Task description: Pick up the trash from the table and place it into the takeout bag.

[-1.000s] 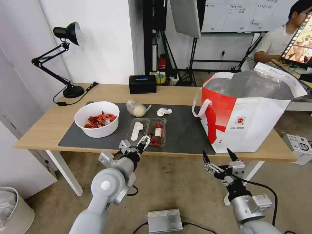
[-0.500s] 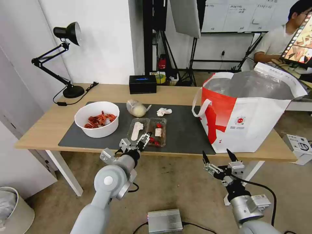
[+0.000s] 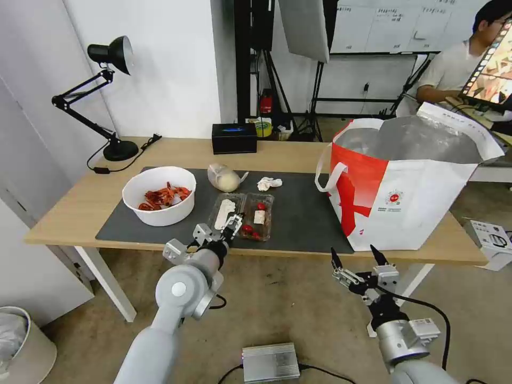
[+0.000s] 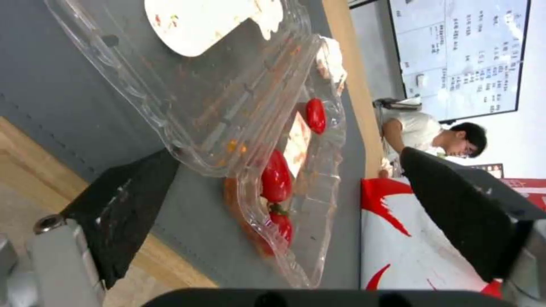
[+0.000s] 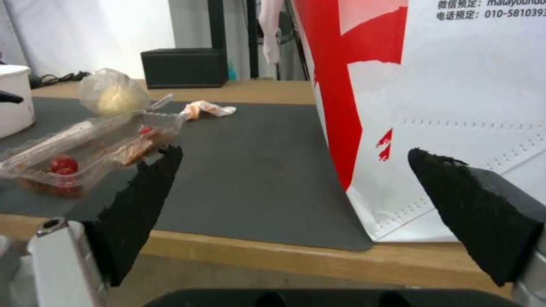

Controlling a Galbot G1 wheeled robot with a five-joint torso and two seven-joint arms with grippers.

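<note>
Spread wide, the left gripper (image 3: 220, 228) straddles the near edge of the clear plastic clamshell tray (image 3: 242, 215); in the left wrist view one black fingertip (image 4: 122, 209) sits just below the tray's rim (image 4: 227, 128) and the other stands off over the mat, neither visibly pressing the plastic. The tray lies open on the dark grey mat (image 3: 304, 213), close to the front edge of the table (image 3: 69, 208), with red scraps in its right half. Behind it sit the knotted clear bag (image 3: 224, 178) and the crumpled white tissue (image 3: 268, 183); the white round bowl (image 3: 159, 195) stands to the left. Bare mat lies between the tray and the takeout bag (image 3: 405, 186), which stands open-topped at the table's right end. In front of the table edge, the right gripper (image 3: 358, 258) hangs with its fingers apart, holding nothing.
</note>
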